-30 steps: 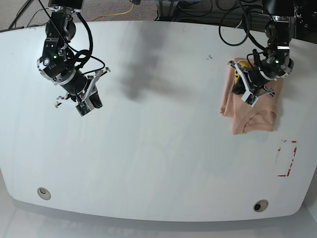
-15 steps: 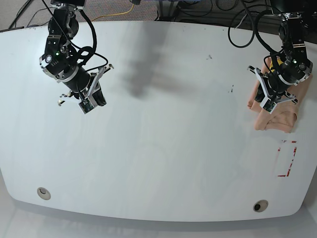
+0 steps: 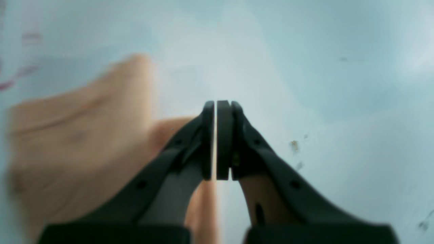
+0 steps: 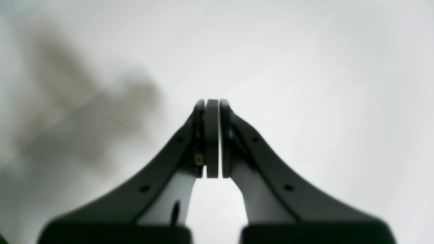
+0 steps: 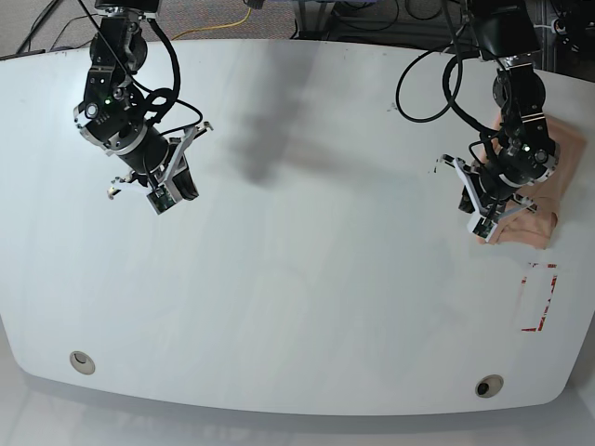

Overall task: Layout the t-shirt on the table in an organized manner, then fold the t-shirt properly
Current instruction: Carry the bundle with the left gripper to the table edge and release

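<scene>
Left wrist: left gripper (image 3: 216,140) pads together, nothing pinched; blurred t-shirt (image 3: 78,135) on table (image 3: 305,67), left of it.
Right wrist: right gripper (image 4: 212,139) pressed together, empty.
Base: t-shirt (image 5: 544,200) bunched at table's right edge, above red tape mark (image 5: 539,297).

- A thin yellow cable (image 5: 244,19) lies on the grey carpeted floor (image 5: 200,19) beyond the far edge of the desk.
- Black cables (image 5: 372,23) are bundled on the floor near it.
- A dark, soft-edged shadow (image 5: 263,139) falls across the white surface in the base view.
</scene>
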Tool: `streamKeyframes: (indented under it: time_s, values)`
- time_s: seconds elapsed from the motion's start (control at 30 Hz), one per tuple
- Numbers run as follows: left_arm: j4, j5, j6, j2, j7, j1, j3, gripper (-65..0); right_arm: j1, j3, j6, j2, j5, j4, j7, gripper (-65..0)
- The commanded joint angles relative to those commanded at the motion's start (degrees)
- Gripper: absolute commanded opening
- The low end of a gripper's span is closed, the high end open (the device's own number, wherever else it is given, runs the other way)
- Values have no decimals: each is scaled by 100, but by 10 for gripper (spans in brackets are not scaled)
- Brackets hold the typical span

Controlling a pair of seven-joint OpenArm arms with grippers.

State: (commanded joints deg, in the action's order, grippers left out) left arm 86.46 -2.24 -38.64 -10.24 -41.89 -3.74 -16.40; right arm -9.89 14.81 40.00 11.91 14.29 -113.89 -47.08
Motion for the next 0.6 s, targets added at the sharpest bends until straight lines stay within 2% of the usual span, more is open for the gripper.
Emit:
streamKeyframes:
  time_s: [0.13, 0.33, 0.43, 0.6]
  values:
    - [-615, 35, 0, 0, 387, -158, 0, -650, -9, 0, 0, 0, 9, 0, 0, -645]
    - [-1125, 44, 9, -70, 598, -211, -35, -650, -35, 9, 0, 9, 9, 0, 0, -645]
    - [-1231, 44, 35, -325, 633, -185, -79, -650, -44, 26, 0, 26, 9, 0, 0, -645]
    - [-1336, 35, 88, -404, 686, 35, -668, -650, -53, 35, 0, 35, 9, 0, 0, -645]
